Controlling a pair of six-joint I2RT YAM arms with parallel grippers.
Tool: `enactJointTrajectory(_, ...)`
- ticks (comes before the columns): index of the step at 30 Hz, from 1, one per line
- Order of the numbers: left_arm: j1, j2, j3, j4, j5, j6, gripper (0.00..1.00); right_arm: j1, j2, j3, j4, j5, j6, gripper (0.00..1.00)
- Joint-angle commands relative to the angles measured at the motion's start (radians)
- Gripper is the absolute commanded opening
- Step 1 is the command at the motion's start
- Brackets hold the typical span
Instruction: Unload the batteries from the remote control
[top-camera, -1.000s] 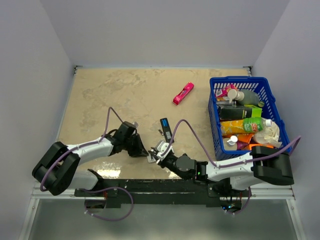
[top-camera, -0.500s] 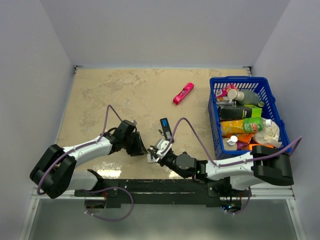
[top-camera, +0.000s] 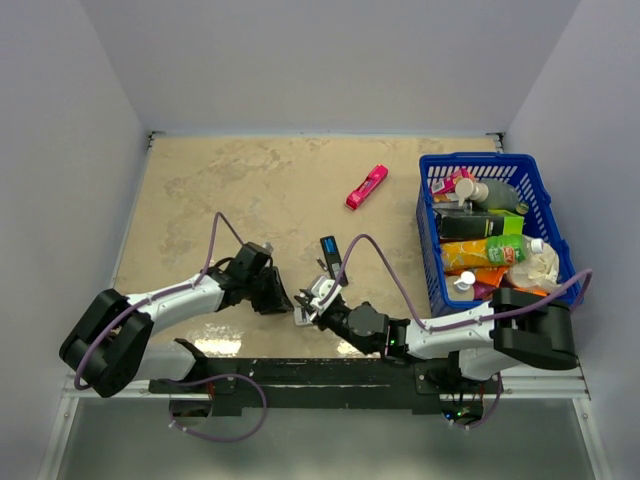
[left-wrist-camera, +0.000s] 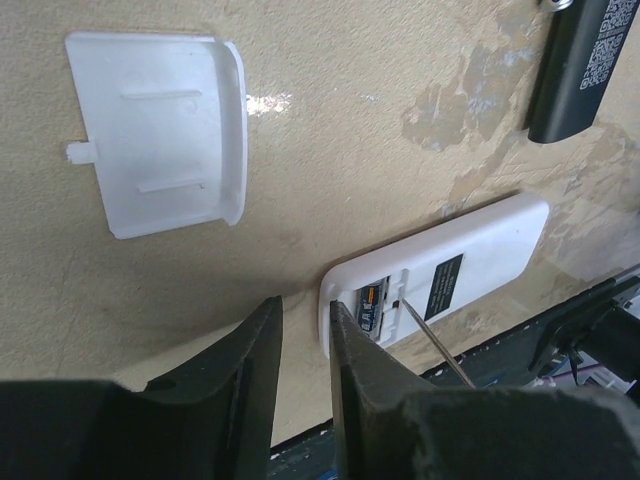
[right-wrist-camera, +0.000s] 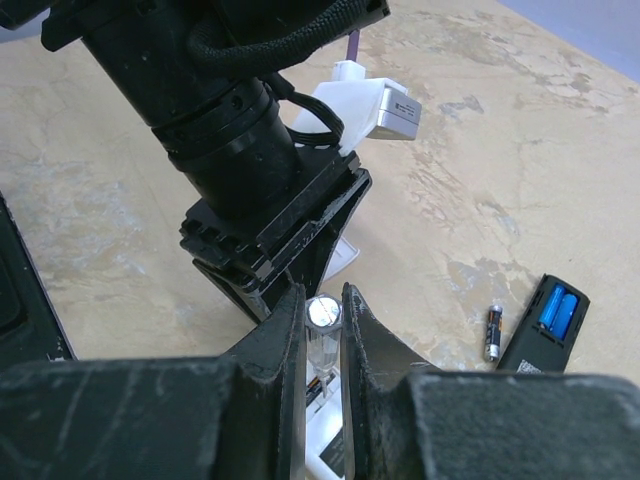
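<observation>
A white remote lies face down with its battery bay open; one battery sits in the bay. Its white cover lies apart on the table. My right gripper is shut on a clear-handled screwdriver, whose thin shaft points into the bay. My left gripper hangs just off the remote's end, jaws a narrow gap apart with nothing between them. A black remote lies open with two blue batteries inside. A loose greyish battery lies beside it.
The two grippers almost meet near the table's front edge. The black remote lies just behind them. A pink object lies farther back. A blue basket full of bottles and packets stands on the right.
The left arm shifted slightly, and the right gripper with the screwdriver edged a little left. The remotes and the cover have not moved.
</observation>
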Motion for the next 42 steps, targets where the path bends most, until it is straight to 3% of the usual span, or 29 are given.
enactJointTrajectory(1, -0.002, -0.017, -0.006, 0.035, 0.016, 0.017, 0.29, -0.005, -0.002, 0.039, 0.064, -0.019, 0.009, 0.00)
enactJointTrajectory(42, -0.003, -0.031, 0.001, 0.026, 0.030, 0.012, 0.28, -0.005, 0.081, -0.025, 0.102, 0.022, 0.041, 0.00)
